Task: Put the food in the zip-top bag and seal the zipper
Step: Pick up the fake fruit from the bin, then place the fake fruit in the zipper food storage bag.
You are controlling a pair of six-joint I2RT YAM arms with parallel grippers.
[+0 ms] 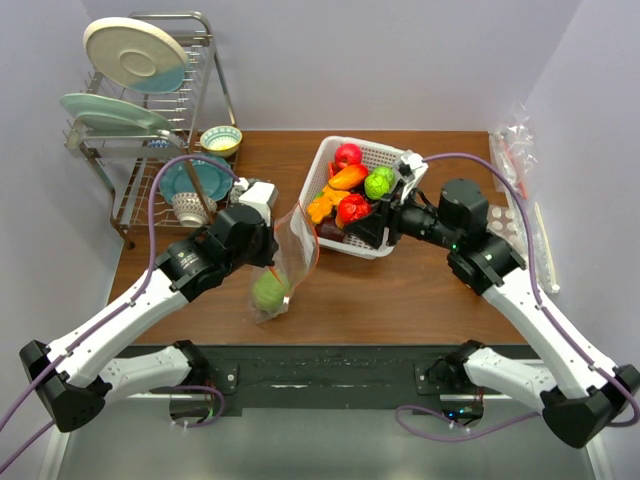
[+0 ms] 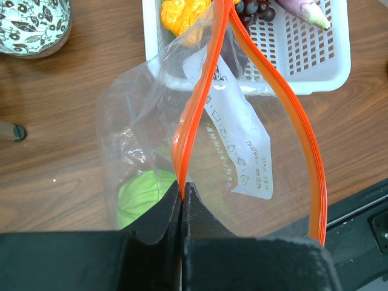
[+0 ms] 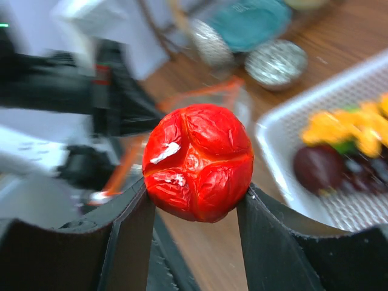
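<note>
Two wrist close-ups, left fingers (image 2: pixel 159 221) pinching zipper (image 2: pixel 203 97), right fingers (image 3: pixel 130 242) clamping red pepper (image 3: pixel 197 160)

The bag (image 2: pixel 242 151) hangs from the left gripper (image 2: pixel 182 200), zipper (image 2: pixel 194 109) pinched between its jaws, a fruit (image 2: pixel 142 191) in its bottom. The basket (image 2: pixel 315 79) lies beyond the bag, ahead of that gripper; a bowl (image 2: pixel 30 24) sits ahead-left. The right gripper (image 3: pixel 194 194) holds a pepper (image 3: pixel 197 160); basket to its right, bag ahead.

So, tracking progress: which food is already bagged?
The green one, low inside the zip-top bag; the red one is in the right tool, others in the basket.
</note>
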